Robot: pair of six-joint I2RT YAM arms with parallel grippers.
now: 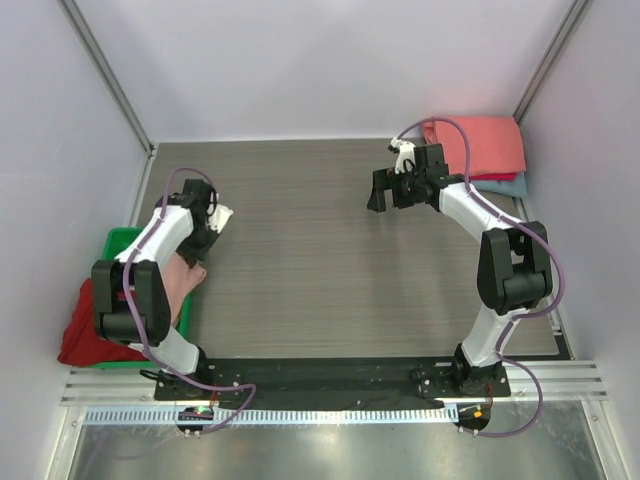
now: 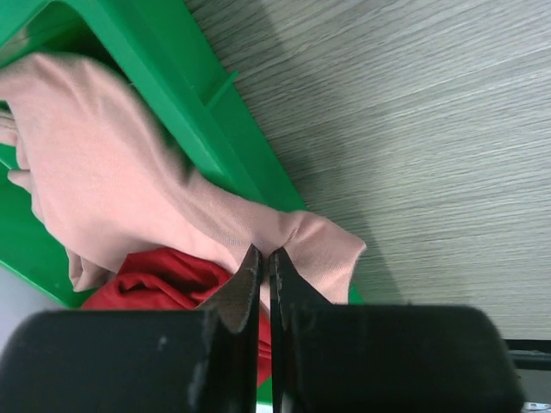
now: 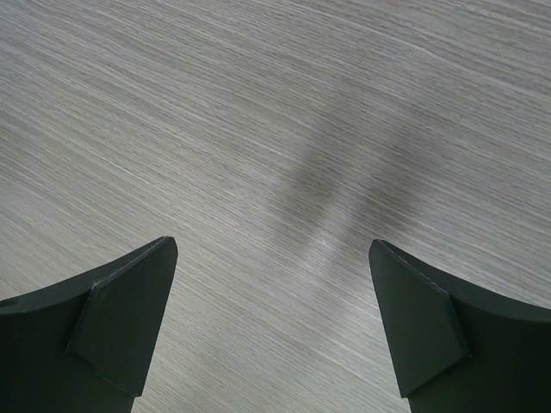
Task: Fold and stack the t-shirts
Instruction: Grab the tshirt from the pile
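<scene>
My left gripper (image 2: 265, 258) has its jaws pressed together, pinching a fold of the pink t-shirt (image 2: 112, 172) right at the fingertips. Beyond the jaws and off to their left, the rest of the pink t-shirt drapes over the rim of a green tray (image 2: 215, 129) and lies partly inside it. Just left of the jaws, a dark red t-shirt (image 2: 164, 275) is bunched beneath the pink cloth. To the right of the jaws there is only the wood-grain table (image 2: 413, 129).

My right gripper (image 3: 271, 249) hangs above the table with its jaws spread wide and nothing between them. In the overhead view, behind that gripper in the far right corner, a coral-red t-shirt (image 1: 480, 145) lies folded on top of a blue-grey t-shirt (image 1: 512, 187), apart from the jaws.
</scene>
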